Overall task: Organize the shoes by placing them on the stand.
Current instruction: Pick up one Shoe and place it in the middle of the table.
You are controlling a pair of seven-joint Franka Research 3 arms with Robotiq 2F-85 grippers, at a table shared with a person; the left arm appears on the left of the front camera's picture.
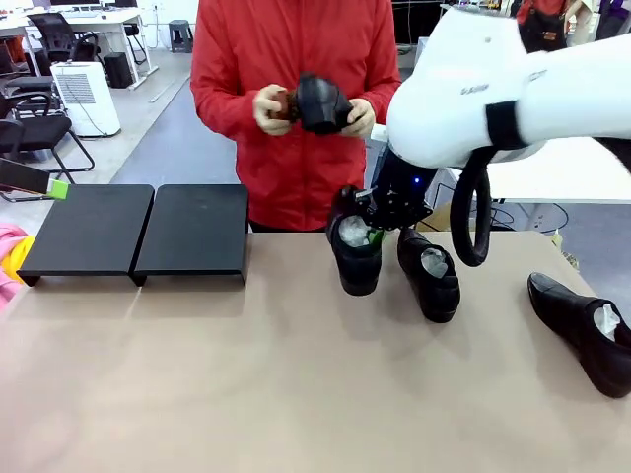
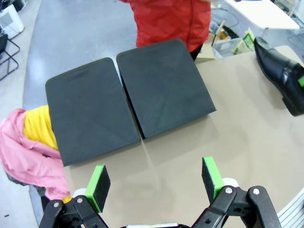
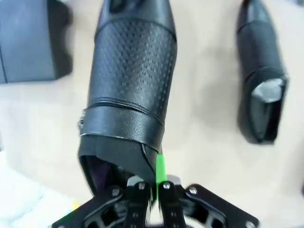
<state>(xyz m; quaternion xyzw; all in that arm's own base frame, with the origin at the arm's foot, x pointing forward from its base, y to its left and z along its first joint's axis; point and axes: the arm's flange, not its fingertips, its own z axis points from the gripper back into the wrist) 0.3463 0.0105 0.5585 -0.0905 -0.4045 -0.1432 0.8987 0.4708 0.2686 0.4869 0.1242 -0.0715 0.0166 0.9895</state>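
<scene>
My right gripper (image 3: 157, 176) is pinched tight on the side rim of a black shoe (image 1: 357, 258) near the middle of the table (image 1: 296, 394). Another shoe (image 1: 431, 274) sits just beside it, and a third shoe (image 1: 587, 330) lies farther right. The person's hands (image 1: 271, 106) hold a fourth shoe (image 1: 323, 101). My left gripper (image 2: 156, 179) is wide open, holding nothing, near the stand (image 2: 128, 99).

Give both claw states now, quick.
Left claw: open, holding nothing.
Right claw: shut on the rim of a shoe.
</scene>
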